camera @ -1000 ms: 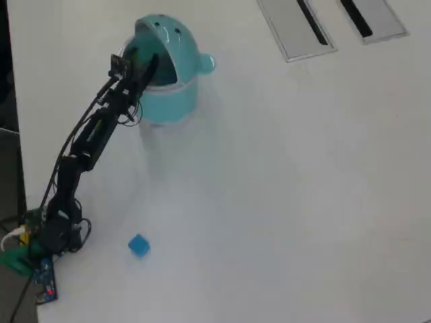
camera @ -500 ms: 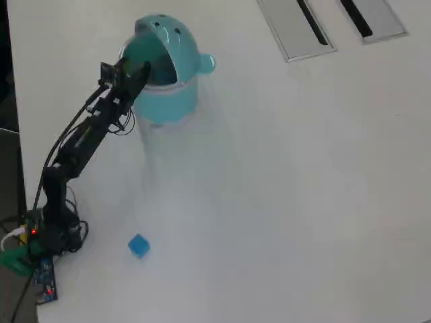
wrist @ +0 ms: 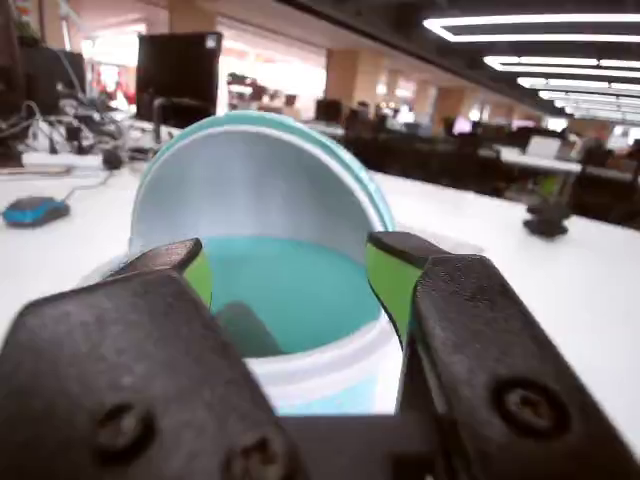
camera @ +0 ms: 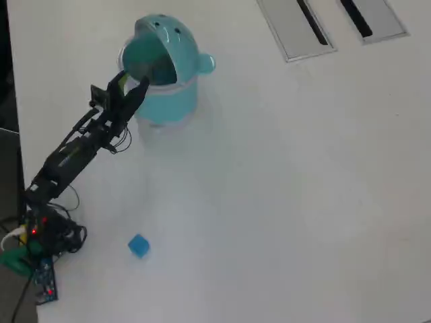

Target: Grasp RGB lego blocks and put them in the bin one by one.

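Gripper jaws apart, empty, over round teal plastic bin; blue cube on table.

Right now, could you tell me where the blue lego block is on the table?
In the overhead view, the blue block lies alone on the white table at lower left, right of the arm's base and well below the bin.

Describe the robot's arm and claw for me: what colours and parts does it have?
The gripper has chunky black plastic jaws with screw heads and yellow-green pads on the fingertips. The arm is slim and black, with thin cables alongside and small red lights at its base.
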Tool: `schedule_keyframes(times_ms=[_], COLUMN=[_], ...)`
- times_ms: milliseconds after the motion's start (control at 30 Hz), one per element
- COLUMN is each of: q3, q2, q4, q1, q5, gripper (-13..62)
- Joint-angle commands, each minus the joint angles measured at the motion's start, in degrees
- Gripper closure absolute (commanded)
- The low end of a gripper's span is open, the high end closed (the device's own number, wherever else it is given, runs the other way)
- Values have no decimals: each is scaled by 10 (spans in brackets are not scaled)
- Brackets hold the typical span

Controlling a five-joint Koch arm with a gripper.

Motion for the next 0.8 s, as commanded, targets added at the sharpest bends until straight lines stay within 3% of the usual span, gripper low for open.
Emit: schedule_keyframes(times_ms=[0, 400, 767], q3=[-4, 163, 259], q2=[54, 194, 334], q4=[-53, -70, 140], q1=[11, 39, 85], q5=[-4, -12, -11], gripper=[220, 250, 193])
